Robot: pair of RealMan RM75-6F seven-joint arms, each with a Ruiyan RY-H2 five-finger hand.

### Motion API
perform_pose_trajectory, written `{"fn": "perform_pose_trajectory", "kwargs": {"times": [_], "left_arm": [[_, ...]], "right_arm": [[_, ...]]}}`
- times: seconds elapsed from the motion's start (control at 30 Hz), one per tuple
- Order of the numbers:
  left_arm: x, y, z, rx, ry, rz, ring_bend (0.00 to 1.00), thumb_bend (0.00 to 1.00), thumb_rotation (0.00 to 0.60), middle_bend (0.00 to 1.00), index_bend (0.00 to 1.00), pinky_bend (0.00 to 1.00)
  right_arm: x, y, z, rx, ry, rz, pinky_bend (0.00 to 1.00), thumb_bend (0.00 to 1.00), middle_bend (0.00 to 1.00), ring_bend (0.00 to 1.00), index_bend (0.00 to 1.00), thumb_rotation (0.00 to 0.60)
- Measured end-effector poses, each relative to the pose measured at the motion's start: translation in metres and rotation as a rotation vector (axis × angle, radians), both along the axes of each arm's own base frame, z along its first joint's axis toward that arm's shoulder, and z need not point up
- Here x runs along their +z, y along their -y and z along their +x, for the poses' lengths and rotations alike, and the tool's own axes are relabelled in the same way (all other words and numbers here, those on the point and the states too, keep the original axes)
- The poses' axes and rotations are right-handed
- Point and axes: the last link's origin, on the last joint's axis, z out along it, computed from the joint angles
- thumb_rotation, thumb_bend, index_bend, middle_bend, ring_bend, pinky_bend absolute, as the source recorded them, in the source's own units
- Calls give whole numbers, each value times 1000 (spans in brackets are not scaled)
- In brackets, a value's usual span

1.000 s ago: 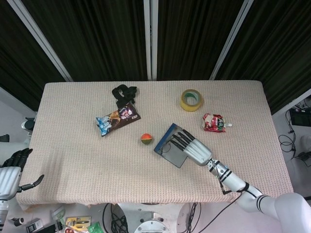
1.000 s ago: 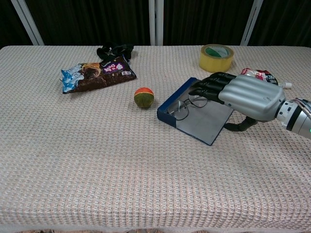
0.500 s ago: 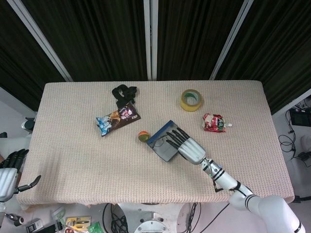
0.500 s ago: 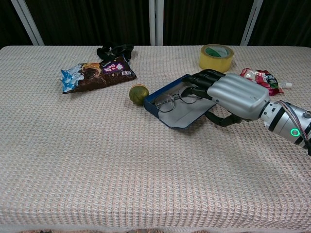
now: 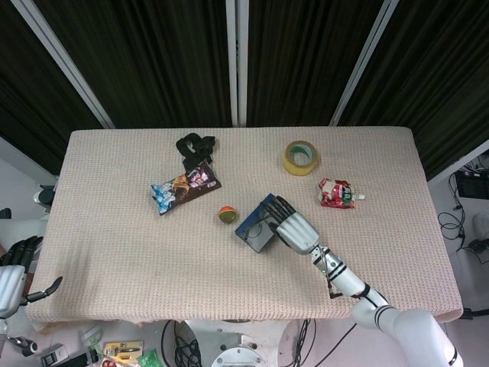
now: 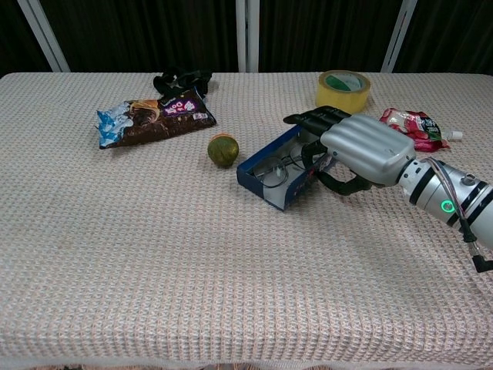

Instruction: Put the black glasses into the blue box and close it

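Note:
The blue box [image 6: 271,181] sits mid-table, also seen from the head view [image 5: 250,227]. The thin-framed black glasses [image 6: 271,168] lie inside its tray. My right hand [image 6: 356,146] grips the box's lid, fingers [image 6: 312,118] over the top and thumb curled under its edge. The lid is tilted up and partly folded over the tray, mostly hidden by the hand [image 5: 294,228]. My left hand [image 5: 11,280] hangs off the table's near left corner, fingers apart, holding nothing.
A green-orange ball [image 6: 223,150] rests just left of the box. A snack bag [image 6: 154,116] and a black strap bundle [image 6: 181,79] lie at the back left. A yellow tape roll [image 6: 342,89] and a red pouch [image 6: 412,127] sit behind the right hand.
My right hand has swung the lid up from flat on the table to partly over the tray. The box slid left and the ball rolled a little left.

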Motion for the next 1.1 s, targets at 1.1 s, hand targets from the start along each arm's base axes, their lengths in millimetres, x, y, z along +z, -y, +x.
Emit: {"fn": "perform_pose_trajectory", "kwargs": {"times": [1.1], "left_arm": [[-3,-3,2,7,15,-27,88,202,294,72,79,235]], "right_arm": [[53,-29,-38,24,-20,-74,0,421,31,0,886,600]]}}
